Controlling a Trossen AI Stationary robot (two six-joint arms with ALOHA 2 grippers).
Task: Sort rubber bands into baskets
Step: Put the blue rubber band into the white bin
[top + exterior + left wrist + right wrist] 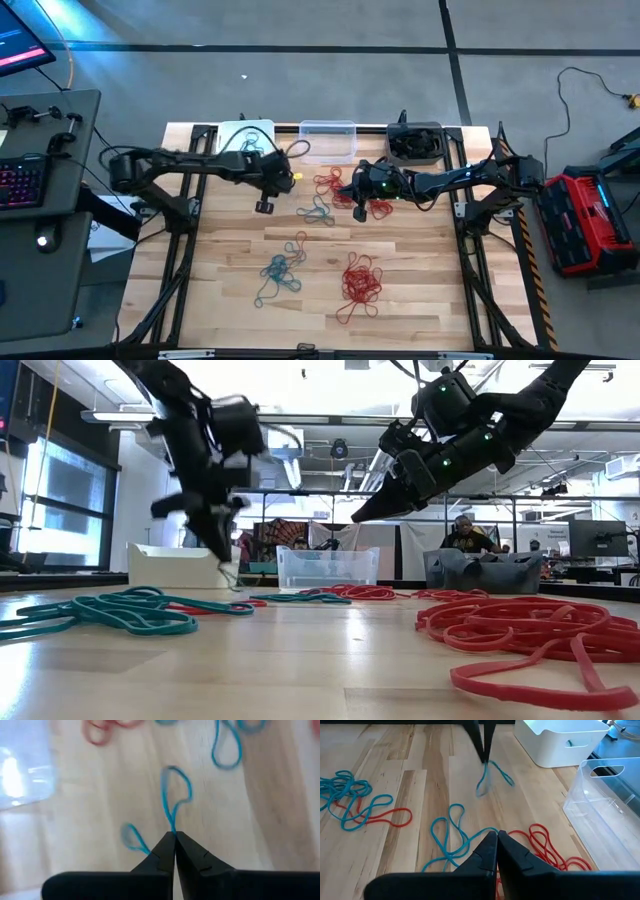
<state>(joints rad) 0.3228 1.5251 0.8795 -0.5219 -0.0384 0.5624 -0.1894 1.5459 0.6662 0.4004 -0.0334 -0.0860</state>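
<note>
My left gripper (pixel 174 836) is shut on one teal rubber band (pixel 176 790) and hangs above the table's far left part (pixel 265 205), close in front of the white basket (pixel 245 135). The clear basket (pixel 328 140) and the dark grey basket (pixel 415 140) stand in the same far row. My right gripper (pixel 496 836) is shut with nothing in it and hovers over red bands (pixel 380 208) near the middle. Loose teal bands (pixel 318 210) lie between the two grippers. My left gripper pinches the teal band at one spot on its strand (pixel 173 831) between its two fingertips. The fingers (pixel 482 747) come from above, pointing steeply down. The band hangs slack below them in two small loops (pixel 487 777).
A teal pile with some red (pixel 280 272) and a red pile (pixel 360 280) lie on the near half of the wooden table. More red bands (pixel 330 183) lie in front of the clear basket. A person (pixel 462 532) sits in the room beyond the table.
</note>
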